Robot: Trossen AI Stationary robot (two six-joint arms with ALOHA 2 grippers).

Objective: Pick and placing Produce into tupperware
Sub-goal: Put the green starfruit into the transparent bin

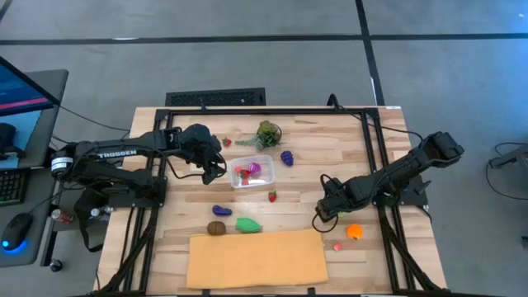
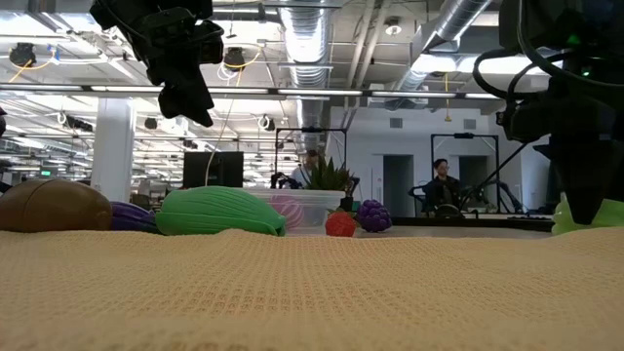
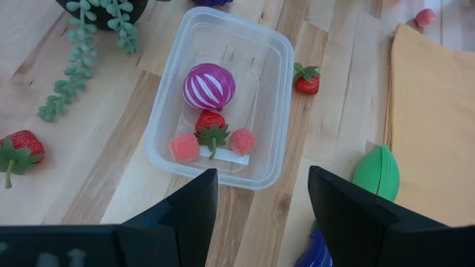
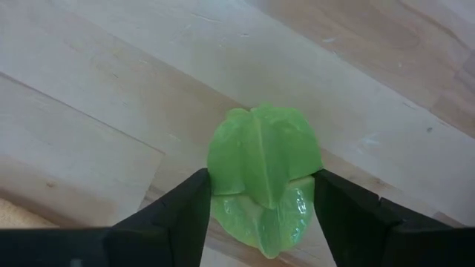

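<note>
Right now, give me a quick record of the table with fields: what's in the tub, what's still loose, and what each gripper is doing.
container: clear tupperware at the table's middle
inside it: a pink striped piece, a strawberry, two small pink pieces
loose nearby: strawberry, purple grapes, green piece, brown piece, blue piece, orange piece
right gripper: fingers against both sides of a light green star-shaped piece on the wood
left gripper: open, empty, raised beside the tupperware
</note>
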